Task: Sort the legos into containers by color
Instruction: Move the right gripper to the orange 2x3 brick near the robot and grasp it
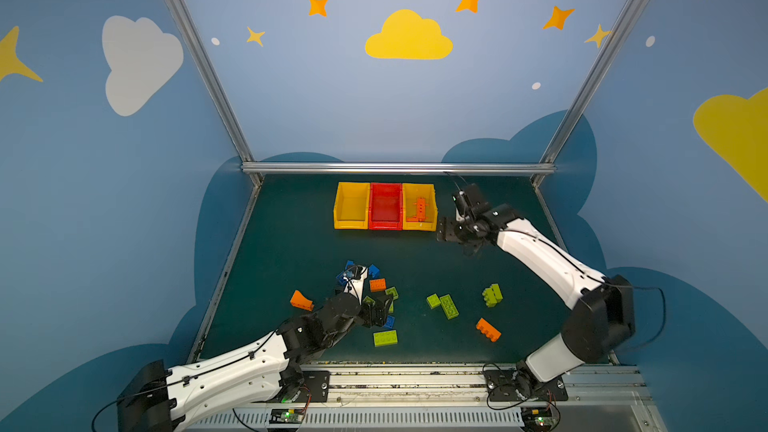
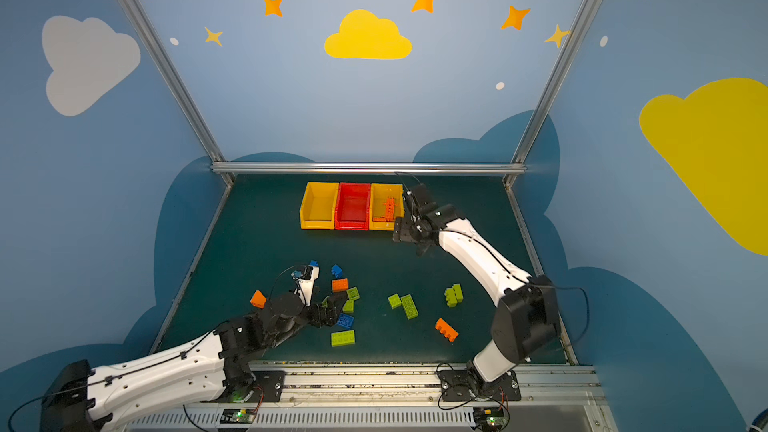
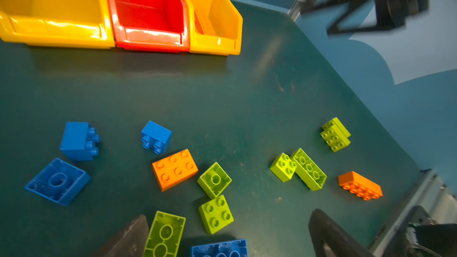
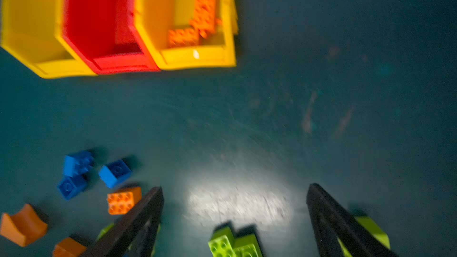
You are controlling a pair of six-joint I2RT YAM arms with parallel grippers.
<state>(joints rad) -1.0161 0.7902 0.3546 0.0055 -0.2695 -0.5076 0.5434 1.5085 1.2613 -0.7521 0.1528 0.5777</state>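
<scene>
Judging the step in hand to be a pick from the near cluster by the left gripper (image 3: 228, 216); its jaws stand wide with nothing held; a stud-up lime square brick (image 3: 216, 215) lies between the fingers. An inverted lime brick (image 3: 164, 234) sits just beside one finger, and a blue brick (image 3: 220, 248) is just beside the target. To do it well: descend straight; straddle only the square brick's flat sides; close without nudging the neighbours. Right gripper (image 4: 235, 189) is likewise spread and empty, just beside the right yellow bin (image 1: 419, 225), which holds orange bricks (image 1: 421, 209); red bin (image 1: 385, 224) and left yellow bin (image 1: 351, 224) look empty, so lime belongs in one of those; loose legos (image 1: 449, 306) lie scattered on the table (image 1: 291, 243).
</scene>
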